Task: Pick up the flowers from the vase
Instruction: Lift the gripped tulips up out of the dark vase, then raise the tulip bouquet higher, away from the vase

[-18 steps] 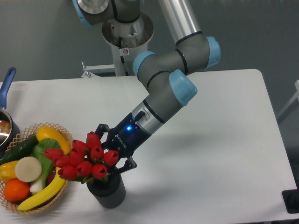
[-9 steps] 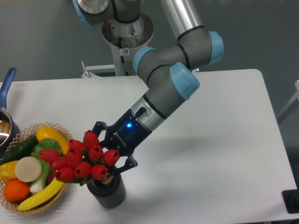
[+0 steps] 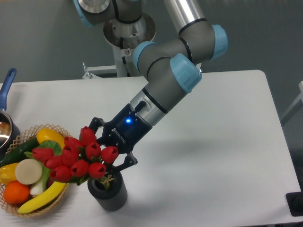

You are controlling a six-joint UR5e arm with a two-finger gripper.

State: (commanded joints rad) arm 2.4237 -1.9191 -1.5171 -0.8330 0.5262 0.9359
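Vase (image 3: 109, 194): red tulips (image 3: 78, 158) sticking out the top, leaning left.
Gripper (image 3: 110, 152): closed around the tulips.

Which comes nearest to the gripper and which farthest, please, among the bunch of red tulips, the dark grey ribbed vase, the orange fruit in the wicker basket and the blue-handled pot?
From the gripper:
1. Bunch of red tulips, at its fingers.
2. Dark grey ribbed vase, just below.
3. Orange fruit, in the wicker basket at left.
4. Blue-handled pot, far left edge.

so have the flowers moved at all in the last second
Yes. The flowers have shifted up and to the left, away from the vase, which stays put, and further over the wicker basket.
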